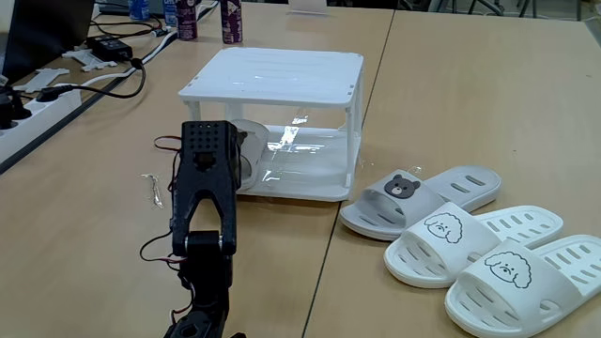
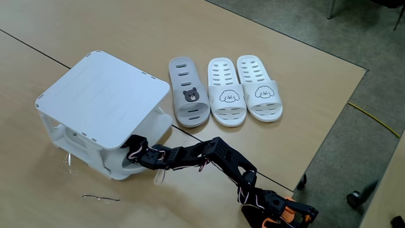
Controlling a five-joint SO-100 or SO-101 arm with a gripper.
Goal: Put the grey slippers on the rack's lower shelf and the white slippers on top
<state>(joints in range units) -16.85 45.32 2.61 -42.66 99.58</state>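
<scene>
Fixed views, two, taken at one moment; entries as I found them.

Item: my arm [image 1: 202, 202]. It reached from the table edge to the open side of the rack [image 1: 282, 80], the claw end at or just inside the lower tier. In a fixed view from above, my claw [image 2: 134, 158] sat under the overhang of the slotted top. Whether the fingers were parted or clenched, I could not tell; the top panel and my own wrist hid them.

Item: the lower shelf [image 1: 319, 178]. Glossy tray, glare across it. A pale rounded shape lay against my claw at the shelf's near end. I judged it to be one of the grey slippers, carried in sideways because the posts leave that face open, but it was too hidden to be sure.

Item: the other of the grey slippers [image 1: 418, 197]. Bear face on strap, flat on the table just beside the rack, touching or nearly touching its white neighbour. Not yet shelved.

Item: the white slippers [image 2: 243, 88]. Both on the table, side by side, dog faces up. I judged these were left until last because the top panel had to stay bare while I worked beneath it.

Item: cables and a power strip [image 1: 38, 99], far side of the table, well apart from the work.
</scene>
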